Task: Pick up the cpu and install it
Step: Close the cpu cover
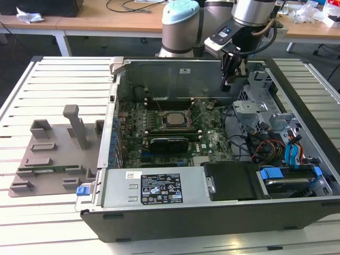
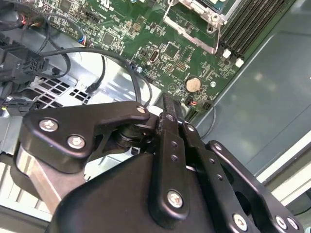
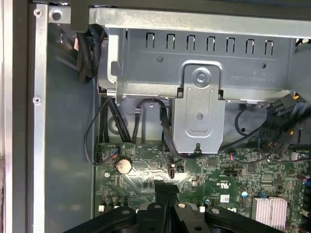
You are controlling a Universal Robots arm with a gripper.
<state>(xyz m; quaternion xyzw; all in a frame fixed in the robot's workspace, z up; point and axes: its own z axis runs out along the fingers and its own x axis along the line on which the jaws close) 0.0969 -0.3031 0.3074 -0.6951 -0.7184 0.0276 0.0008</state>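
"Gripper [image 1: 227,79] first: what's it holding?"

"Nothing, as far as I can see. In the first wrist view its two black fingers [image 3: 160,194] are pressed together, with no gap and no chip between them. It hangs inside the open computer case [image 1: 159,223], close to the back wall. It is over the green board [image 1: 212,141], toward the exterior view's right."

"And the cpu?"

"In the exterior view the cpu [image 1: 172,119] lies flat in the socket in the middle of the board, pale metal top facing up. It's well apart from the gripper, toward the exterior view's left."

"So which step are we at?"

"I'd judge the pick and the placing are done, since the chip is in the socket and the gripper is empty and off to the side. Whether the socket's metal frame [image 2: 214,18] is clamped down over it, I can't tell."

"What would any move from here call for?"

"Care with clearance, I'd say. A round battery [image 3: 125,166] sits on the board near the fingertips. Black cables [image 3: 167,131] run down beside the metal drive cage [image 3: 204,97], so there's little room to swing. Anything done at the socket would want a light, square touch, because the chip may be loose if the frame isn't locked."
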